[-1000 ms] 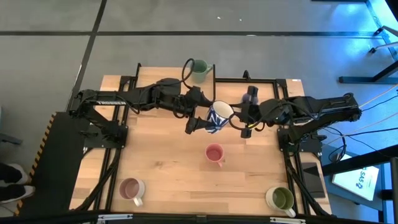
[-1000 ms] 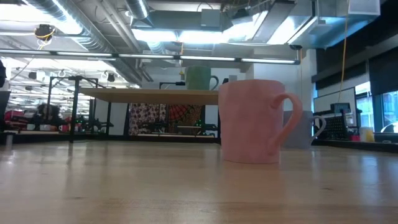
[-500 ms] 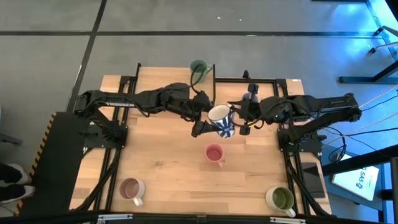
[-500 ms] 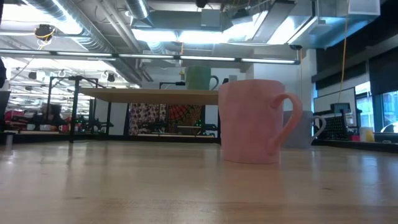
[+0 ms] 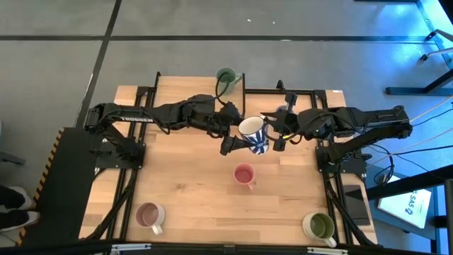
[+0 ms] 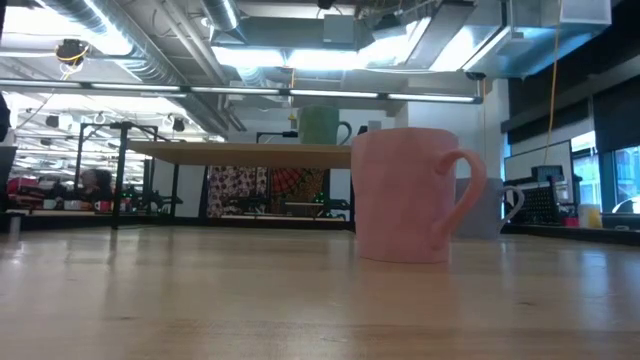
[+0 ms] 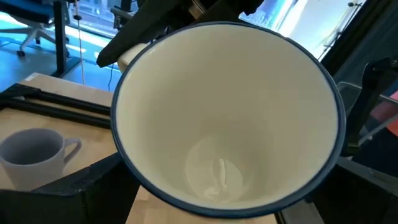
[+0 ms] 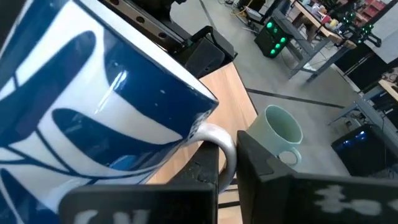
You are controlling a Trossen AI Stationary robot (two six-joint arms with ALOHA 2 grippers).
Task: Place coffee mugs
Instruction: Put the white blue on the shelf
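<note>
2 arms meet above the middle of the bench (image 5: 184, 198), both at the white mug with blue pattern (image 5: 252, 134), which hangs in the air between them with its mouth tilted up; the left gripper (image 5: 237, 144) has its jaws spread wide around the mug's body, dark fingers (image 7: 81, 190) showing on either side of the rim in the left wrist view; the right gripper (image 5: 274, 134) comes from the other side, jaws pressed together on the mug's handle (image 8: 219, 144), which the right wrist view shows pinched between the 2 fingers (image 8: 264, 171); 4 more mugs stand apart on the bench: the dark green mug (image 5: 226, 76) at the far edge, the pink mug (image 5: 244, 174) just below the held one, the beige-pink mug (image 5: 148, 214) near the front left corner, the cream mug with olive-green inside (image 5: 319, 227) near the front right corner; the lavender mug (image 7: 32, 157) shows in the left wrist view, upright on the wood.
</note>
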